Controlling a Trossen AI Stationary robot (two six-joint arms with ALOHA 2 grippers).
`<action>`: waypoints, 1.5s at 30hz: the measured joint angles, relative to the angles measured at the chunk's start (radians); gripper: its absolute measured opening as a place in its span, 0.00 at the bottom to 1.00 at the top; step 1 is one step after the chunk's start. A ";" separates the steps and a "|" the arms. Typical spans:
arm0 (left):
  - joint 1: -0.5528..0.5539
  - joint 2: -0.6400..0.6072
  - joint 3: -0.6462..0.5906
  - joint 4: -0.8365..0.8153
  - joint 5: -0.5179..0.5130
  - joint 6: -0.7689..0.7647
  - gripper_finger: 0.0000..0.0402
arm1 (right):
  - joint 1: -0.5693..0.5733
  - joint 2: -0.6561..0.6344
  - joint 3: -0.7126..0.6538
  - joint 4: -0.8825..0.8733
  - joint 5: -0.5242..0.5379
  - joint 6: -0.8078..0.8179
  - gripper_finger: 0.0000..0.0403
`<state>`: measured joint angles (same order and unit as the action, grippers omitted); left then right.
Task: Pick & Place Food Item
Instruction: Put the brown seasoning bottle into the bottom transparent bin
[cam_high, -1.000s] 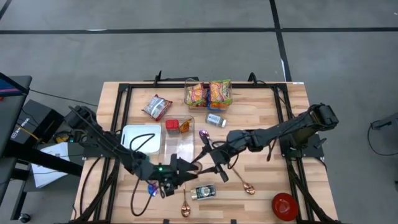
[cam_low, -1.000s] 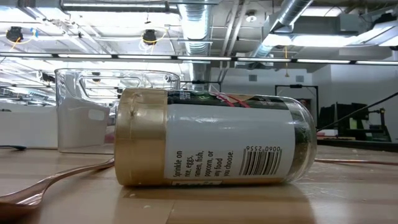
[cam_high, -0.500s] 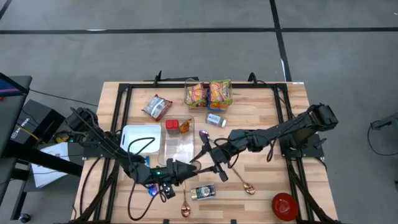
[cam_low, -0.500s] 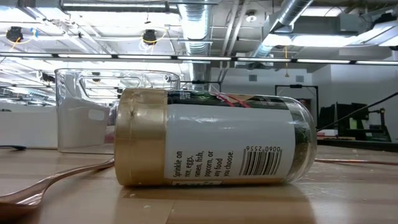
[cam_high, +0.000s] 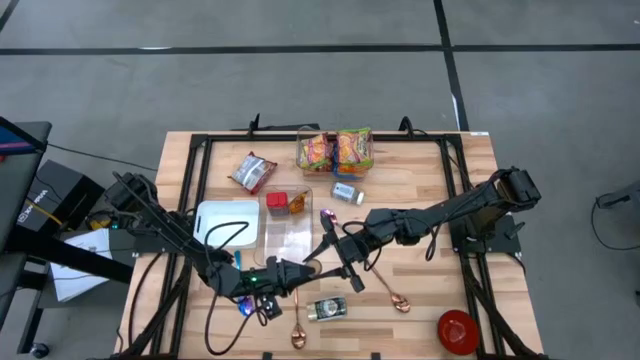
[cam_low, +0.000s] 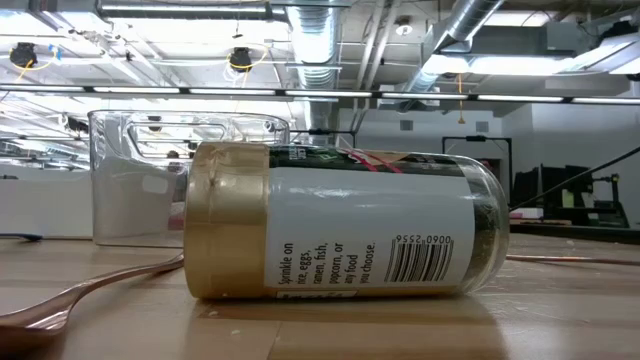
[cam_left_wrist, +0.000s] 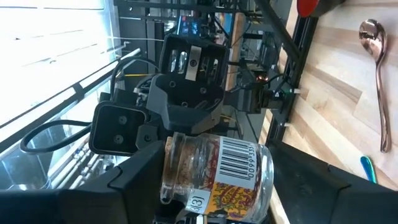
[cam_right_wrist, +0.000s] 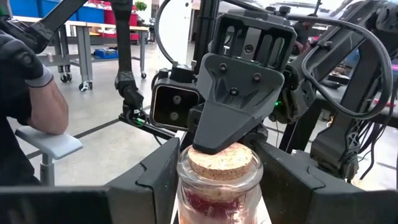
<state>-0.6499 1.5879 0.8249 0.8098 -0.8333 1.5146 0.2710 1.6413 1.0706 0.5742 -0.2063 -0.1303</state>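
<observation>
Cork-stoppered spice jar (cam_right_wrist: 216, 180) hung above the worktop's (cam_high: 430, 170) middle, clamped between both end effectors: the left end effector (cam_left_wrist: 205, 180) grasped its corked top and base, the right end effector (cam_right_wrist: 214, 171) the sides of its glass body, near a copper spoon (cam_high: 385, 288).

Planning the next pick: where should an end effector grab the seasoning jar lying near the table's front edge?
Grip the seasoning jar across the middle of its round body, coming straight down from above and straddling its width. It lies on its side, so the gold lid faces sideways.
</observation>
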 joint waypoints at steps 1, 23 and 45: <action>0.003 0.000 0.000 0.000 -0.001 0.000 0.63 | 0.000 0.000 0.000 0.001 0.000 0.000 0.44; 0.005 0.003 -0.002 -0.019 -0.035 -0.003 0.60 | 0.007 -0.006 0.009 0.074 -0.002 0.002 0.55; 0.011 -0.150 -0.003 -0.236 -0.311 -0.419 0.61 | 0.145 -0.231 0.005 -0.375 0.462 -0.045 0.62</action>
<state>-0.6388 1.4377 0.8215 0.5735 -1.1438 1.0958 0.4161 1.4107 1.0755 0.1990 0.2558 -0.1753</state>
